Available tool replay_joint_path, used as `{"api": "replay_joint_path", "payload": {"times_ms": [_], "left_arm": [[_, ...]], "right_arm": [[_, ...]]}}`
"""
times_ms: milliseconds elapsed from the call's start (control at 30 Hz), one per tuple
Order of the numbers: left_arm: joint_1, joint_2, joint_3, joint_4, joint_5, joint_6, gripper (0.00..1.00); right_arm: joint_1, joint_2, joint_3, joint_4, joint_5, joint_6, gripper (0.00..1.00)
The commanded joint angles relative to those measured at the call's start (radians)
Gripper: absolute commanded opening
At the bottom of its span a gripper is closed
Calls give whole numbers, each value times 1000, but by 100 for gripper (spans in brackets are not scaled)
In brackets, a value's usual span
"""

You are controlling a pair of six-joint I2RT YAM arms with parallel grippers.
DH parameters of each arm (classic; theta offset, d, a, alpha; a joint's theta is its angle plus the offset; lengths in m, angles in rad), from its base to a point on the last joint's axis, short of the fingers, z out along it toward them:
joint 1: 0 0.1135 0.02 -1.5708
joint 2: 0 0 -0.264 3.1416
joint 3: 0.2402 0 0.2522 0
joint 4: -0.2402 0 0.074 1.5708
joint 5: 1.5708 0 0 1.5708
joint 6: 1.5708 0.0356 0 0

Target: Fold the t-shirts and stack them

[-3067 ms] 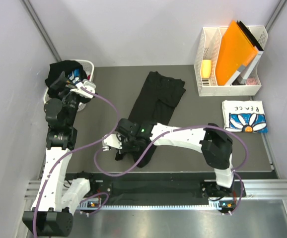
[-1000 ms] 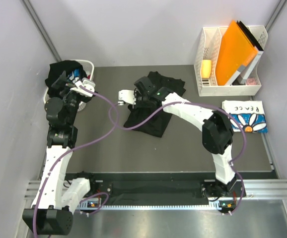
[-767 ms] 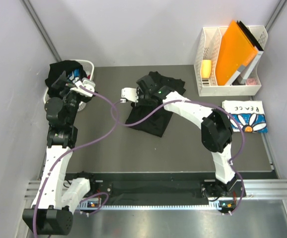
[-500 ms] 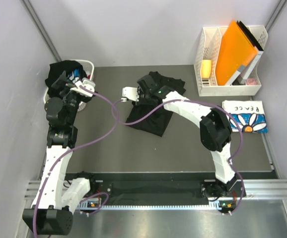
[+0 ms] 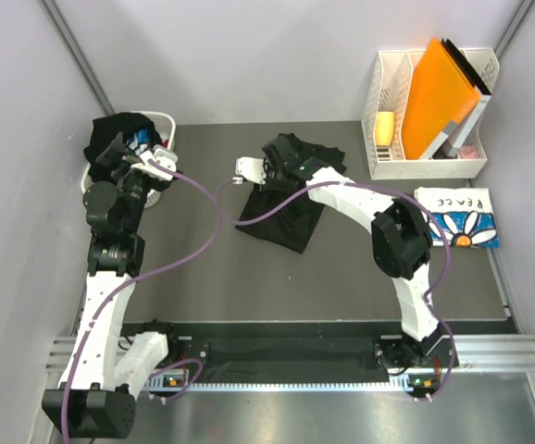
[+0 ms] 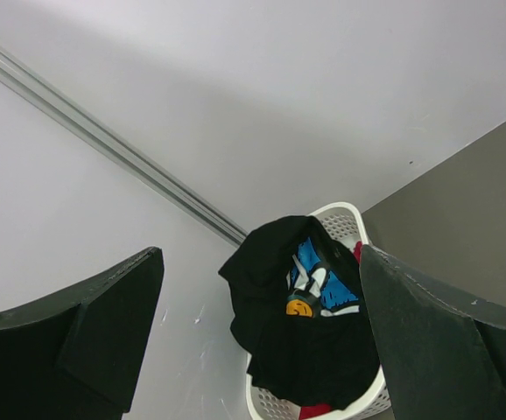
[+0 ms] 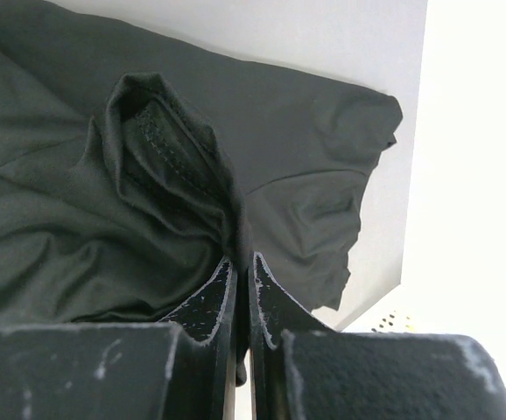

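Right end effector (image 7: pixel 240 262) clamped on a bunched fold of the black tee (image 5: pixel 281 217), mid-tabletop toward the far edge. Left end effector (image 5: pixel 143 159) spread wide, empty, by the basket (image 5: pixel 163 120) at the far left corner. Looks like the folding step; calls next for laying the held fold flat, then letting go.

Left wrist view: basket (image 6: pixel 349 219) ran off the bottom edge; black tee (image 6: pixel 275 297) partly hid its contents. From above, right gripper (image 5: pixel 272 176) tips were lost against the shirt (image 5: pixel 281 220).
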Motion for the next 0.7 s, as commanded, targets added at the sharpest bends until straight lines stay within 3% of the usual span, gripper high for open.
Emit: {"api": "replay_joint_path", "payload": {"times_ms": [0,33,67,133,400,500,667], "left_arm": [[3,-4,14,47,-8,-9,97],[3,-6,14,45,-6,-9,97],[3,-4,16,45,-5,-9,97],[3,-4,17,39,-5,-9,97],[3,-10,14,35,-3,-7,97],[3,-13,17,21,3,-4,97],[3,-19,17,-23,33,22,97]], "right_arm": [[-19,25,33,71,36,0,9],[-21,35,30,88,51,1,20],[-24,40,27,99,59,1,46],[-29,51,14,136,74,-2,59],[-33,-18,-7,222,179,108,61],[-50,-70,-27,115,84,188,57],[-114,-233,-189,8,-249,397,57]]}}
